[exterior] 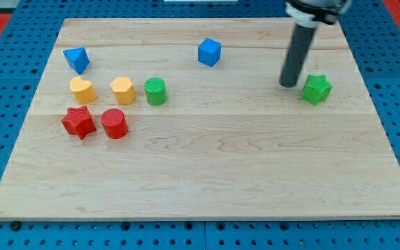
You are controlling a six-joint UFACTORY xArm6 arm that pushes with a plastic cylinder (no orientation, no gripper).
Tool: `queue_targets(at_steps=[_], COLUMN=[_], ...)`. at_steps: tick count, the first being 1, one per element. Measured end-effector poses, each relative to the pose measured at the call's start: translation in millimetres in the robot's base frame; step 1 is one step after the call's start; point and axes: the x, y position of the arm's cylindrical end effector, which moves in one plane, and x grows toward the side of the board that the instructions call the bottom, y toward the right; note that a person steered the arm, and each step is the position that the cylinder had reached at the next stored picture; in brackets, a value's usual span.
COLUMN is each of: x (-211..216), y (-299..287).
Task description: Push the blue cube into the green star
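Note:
The blue cube [209,52] sits on the wooden board near the view's top, a little right of centre. The green star [317,89] sits at the view's right. My tip [288,85] rests on the board just left of the green star, a small gap apart from it. The tip is well to the right of the blue cube and lower in the view. The dark rod rises from the tip toward the view's top.
At the view's left lie a blue triangular block [77,60], a yellow heart [82,89], a yellow hexagon [122,90], a green cylinder [155,91], a red star [78,122] and a red cylinder [114,123]. The wooden board [207,173] lies on a blue pegboard.

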Motion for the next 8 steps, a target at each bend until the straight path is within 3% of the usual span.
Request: queue_targets(at_steps=[1, 3, 4, 6, 8], x=[-43, -104, -102, -50, -88], y=[22, -112, -169, -127, -110])
